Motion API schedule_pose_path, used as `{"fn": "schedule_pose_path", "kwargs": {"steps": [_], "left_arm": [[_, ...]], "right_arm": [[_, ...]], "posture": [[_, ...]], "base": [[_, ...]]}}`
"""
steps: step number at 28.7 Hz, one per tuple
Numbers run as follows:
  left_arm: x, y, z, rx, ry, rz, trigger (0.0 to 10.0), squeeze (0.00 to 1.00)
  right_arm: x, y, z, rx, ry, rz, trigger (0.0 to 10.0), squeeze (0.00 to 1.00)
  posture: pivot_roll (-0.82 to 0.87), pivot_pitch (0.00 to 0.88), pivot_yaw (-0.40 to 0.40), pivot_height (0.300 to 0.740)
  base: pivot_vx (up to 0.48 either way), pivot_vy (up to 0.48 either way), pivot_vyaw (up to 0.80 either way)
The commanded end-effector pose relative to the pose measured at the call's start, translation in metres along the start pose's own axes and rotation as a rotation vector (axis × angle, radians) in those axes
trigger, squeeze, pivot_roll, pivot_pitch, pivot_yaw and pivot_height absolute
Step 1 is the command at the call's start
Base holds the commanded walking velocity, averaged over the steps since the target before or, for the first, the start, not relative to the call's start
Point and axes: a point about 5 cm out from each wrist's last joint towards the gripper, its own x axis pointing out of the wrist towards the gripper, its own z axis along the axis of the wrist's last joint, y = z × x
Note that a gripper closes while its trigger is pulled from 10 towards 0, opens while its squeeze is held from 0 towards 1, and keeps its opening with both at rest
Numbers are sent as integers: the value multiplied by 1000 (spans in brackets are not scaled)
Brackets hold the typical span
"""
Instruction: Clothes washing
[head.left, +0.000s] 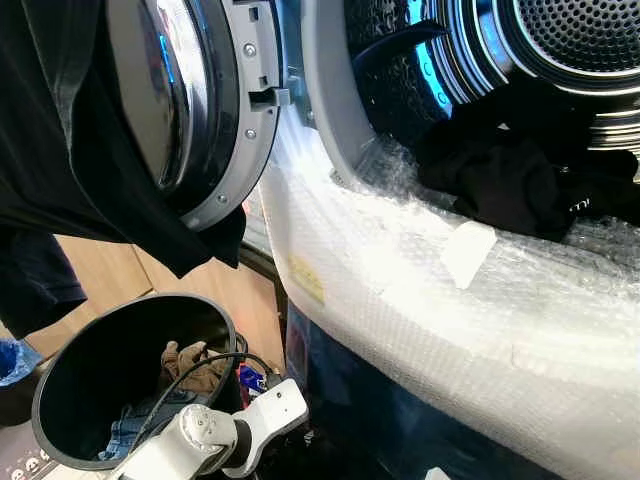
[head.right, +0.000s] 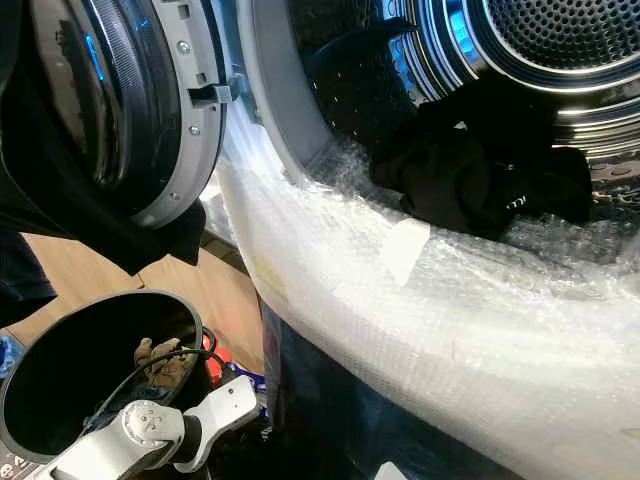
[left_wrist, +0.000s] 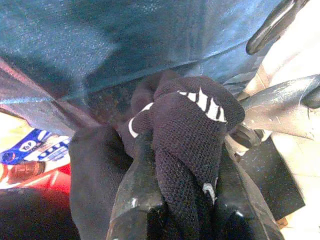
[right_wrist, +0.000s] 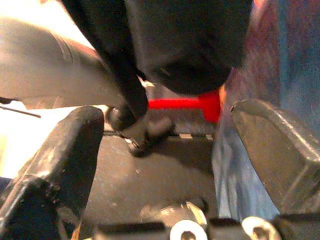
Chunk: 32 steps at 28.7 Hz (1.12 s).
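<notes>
My left gripper (left_wrist: 182, 165) is shut on a dark knitted garment (left_wrist: 190, 115) with white stripes, which bunches up over the fingers. My left arm (head.left: 215, 430) reaches low between the black laundry basket (head.left: 60, 400) and the washer's front. The washer drum (head.left: 560, 50) stands open, and a pile of black clothes (head.left: 500, 180) lies at its lip. My right gripper (right_wrist: 170, 145) is open with nothing between its fingers, and a dark cloth (right_wrist: 185, 40) hangs just beyond it.
Bubble wrap (head.left: 430, 300) covers the washer's front below the opening. The round door (head.left: 200, 100) is swung open to the left, with a dark garment (head.left: 60, 150) draped in front of it. The basket holds a brown item (head.left: 190, 365) and denim (head.left: 130, 430).
</notes>
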Motion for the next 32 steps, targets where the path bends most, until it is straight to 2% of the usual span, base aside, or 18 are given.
{"fn": "schedule_pose_path", "kwargs": {"steps": [1,4,9,11,15,16,18,24,25,26,29,32], "left_arm": [[-4,3,4,24,-12,6,0,0],[-1,2,8,55,-23,-11,0,0],[3,1,16,61,-57,-18,0,0],[7,2,23,69,-83,-3,0,0],[9,2,30,69,-114,-4,0,0],[11,1,37,90,-140,-7,0,0],[18,-2,49,117,-179,-16,0,0],[27,-13,68,143,-241,-97,0,0],[29,-20,70,152,-252,-149,0,0],[29,-20,70,152,-252,-149,0,0],[31,-32,75,160,-285,-235,0,0],[32,-36,78,164,-296,-254,0,0]], "right_arm": [[2,0,17,-22,-64,32,10000,1000],[5,1,34,-62,-107,55,10000,1000],[7,4,44,-99,-111,52,10000,1000],[9,1,50,-85,-121,-15,10000,1000],[9,7,55,-66,-147,9,10000,1000],[9,14,53,-61,-136,40,10000,1000],[10,19,51,-10,-133,56,10000,1000],[8,20,51,52,-155,25,10000,1000],[7,16,55,95,-186,-15,10000,1000],[7,16,55,95,-186,-15,10000,1000],[5,6,64,139,-243,-114,10000,1000],[4,2,68,164,-265,-167,10000,1000]], "posture": [[134,0,33,740],[119,0,38,740],[115,0,40,740],[115,0,41,740],[114,0,45,740],[115,0,45,740],[111,0,43,740],[93,0,43,740],[89,0,44,740],[89,0,44,740],[86,0,43,740],[82,0,44,740]], "base": [[0,0,0],[0,0,0],[0,0,0],[0,0,0],[0,0,0],[0,0,0],[0,0,0],[0,0,0],[0,0,0],[0,0,0],[0,0,0],[0,0,0]]}}
